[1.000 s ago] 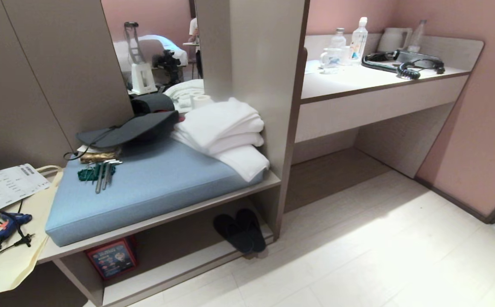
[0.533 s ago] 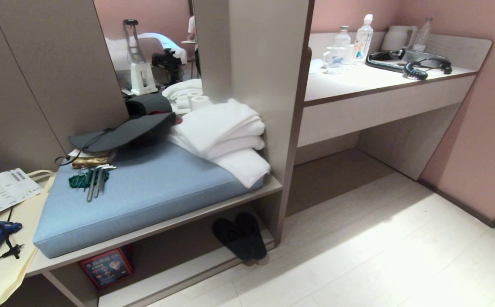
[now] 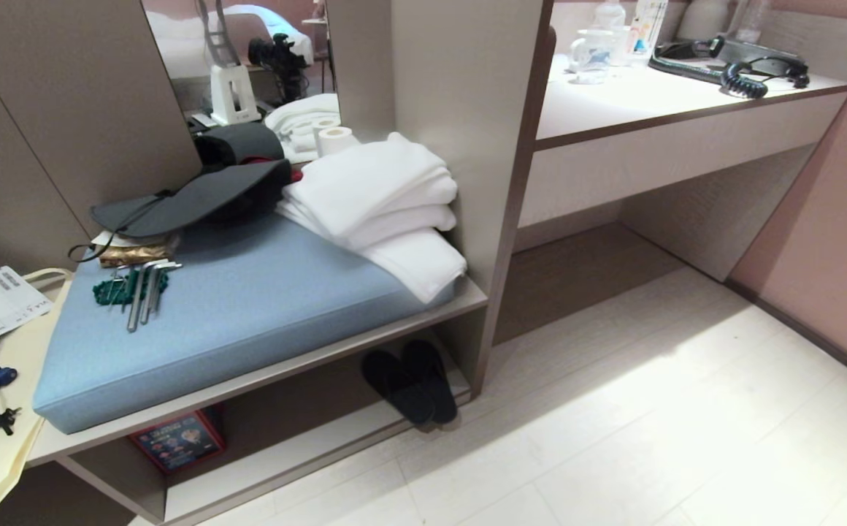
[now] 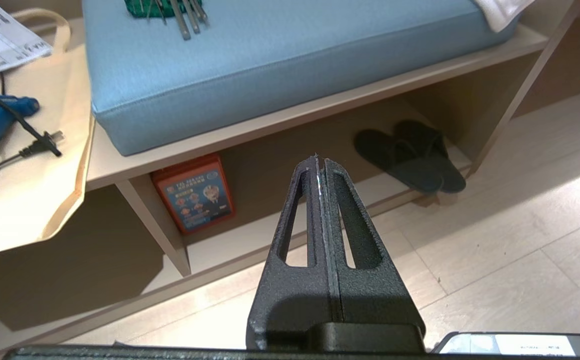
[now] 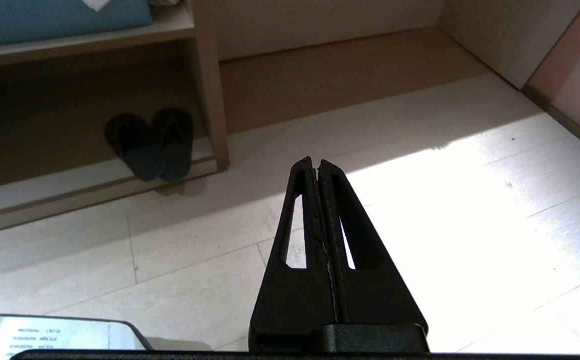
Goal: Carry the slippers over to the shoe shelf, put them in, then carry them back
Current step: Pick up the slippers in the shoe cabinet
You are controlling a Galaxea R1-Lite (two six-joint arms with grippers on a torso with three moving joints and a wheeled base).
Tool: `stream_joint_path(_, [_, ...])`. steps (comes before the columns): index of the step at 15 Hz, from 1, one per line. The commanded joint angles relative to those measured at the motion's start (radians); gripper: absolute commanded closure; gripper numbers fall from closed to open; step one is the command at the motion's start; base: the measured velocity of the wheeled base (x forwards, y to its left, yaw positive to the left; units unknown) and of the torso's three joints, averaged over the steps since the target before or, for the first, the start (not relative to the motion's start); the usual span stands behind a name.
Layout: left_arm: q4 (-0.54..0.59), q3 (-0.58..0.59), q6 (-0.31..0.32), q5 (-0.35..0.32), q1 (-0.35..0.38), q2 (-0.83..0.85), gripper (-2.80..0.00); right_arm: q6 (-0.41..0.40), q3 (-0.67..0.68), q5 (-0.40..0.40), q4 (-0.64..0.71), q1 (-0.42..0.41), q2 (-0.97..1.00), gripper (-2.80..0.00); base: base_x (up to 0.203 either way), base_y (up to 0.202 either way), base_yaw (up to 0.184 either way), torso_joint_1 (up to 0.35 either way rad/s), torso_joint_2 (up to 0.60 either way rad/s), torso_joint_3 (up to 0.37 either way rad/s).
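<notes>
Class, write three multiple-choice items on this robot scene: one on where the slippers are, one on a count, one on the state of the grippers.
1. Where are the slippers?
A. On the blue cushion
B. In the cubby under the bench, beside its right upright
C. On the desk

2. How many slippers are there?
A. One
B. Two
C. Four

3. How are the left gripper and right gripper?
A. Both shut, holding nothing
B. Both open
C. Each gripping a slipper

Answers: 1 B, they lie under the bench shelf; 2 B, a pair side by side; 3 A, the fingers meet with nothing between.
</notes>
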Motion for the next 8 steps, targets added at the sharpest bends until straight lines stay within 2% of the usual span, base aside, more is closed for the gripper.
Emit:
stream_joint_path(1, [0.000, 0.000, -0.001, 0.000, 0.000, 0.001, 0.00, -0.003, 0.000, 0.001, 0.000, 0.000, 0.001, 0.00, 0.000, 0.000, 0.000, 0.008, 0.00, -0.196])
stream_joint_path(8, [-0.001, 0.000, -0.001, 0.000, 0.000, 0.001, 0.00, -0.013, 0.000, 0.002, 0.000, 0.000, 0.001, 0.00, 0.000, 0.000, 0.000, 0.003, 0.00, -0.198])
